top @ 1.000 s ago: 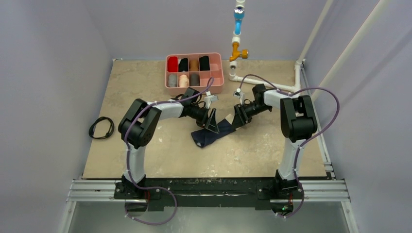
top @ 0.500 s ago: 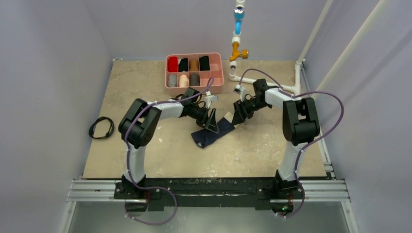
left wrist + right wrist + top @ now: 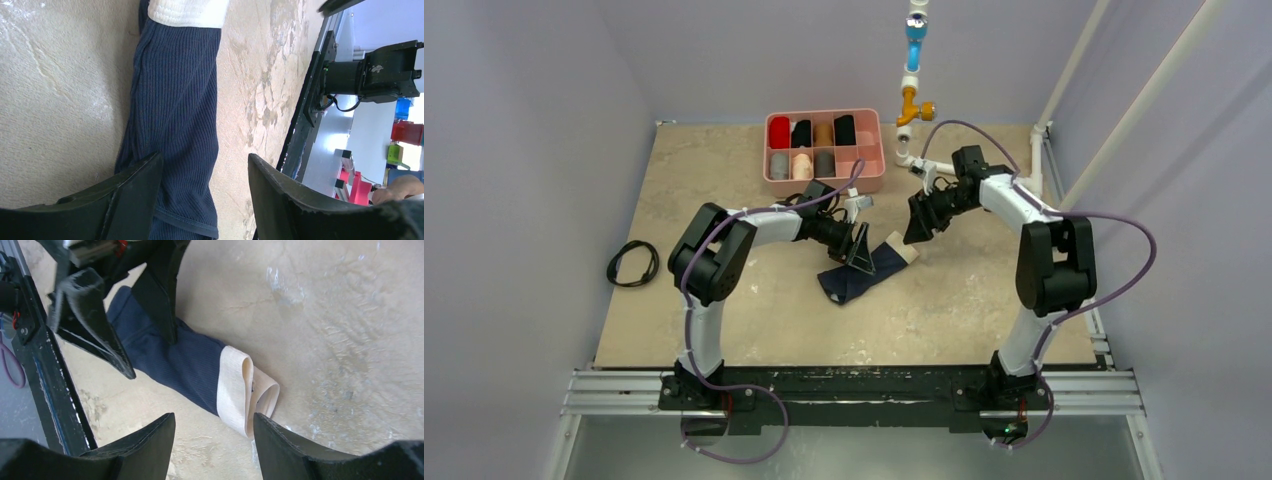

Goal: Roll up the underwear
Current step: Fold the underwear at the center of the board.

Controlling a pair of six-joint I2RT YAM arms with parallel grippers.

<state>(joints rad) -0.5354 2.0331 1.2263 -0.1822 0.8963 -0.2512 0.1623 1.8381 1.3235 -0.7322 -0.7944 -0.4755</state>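
Note:
The underwear (image 3: 861, 275) lies folded into a long navy strip on the table, its cream band (image 3: 911, 254) at the far-right end. In the right wrist view the cream band (image 3: 245, 385) stands up in a loose loop at the end of the navy cloth (image 3: 185, 362). My left gripper (image 3: 861, 252) is open and low over the middle of the strip; the ribbed cloth (image 3: 175, 100) runs under one finger and into the gap (image 3: 205, 159). My right gripper (image 3: 917, 228) hangs open above and behind the band, holding nothing (image 3: 214, 417).
A pink divided tray (image 3: 824, 184) with several fabric rolls sits at the back, just behind the left arm. A black cable loop (image 3: 633, 263) lies at the left edge. A white pipe with blue and orange fittings (image 3: 914, 100) stands at the back right.
My right gripper has let the cream band go, opened a little and pulled up and back toward the far right. The left gripper and the cloth have stayed put.

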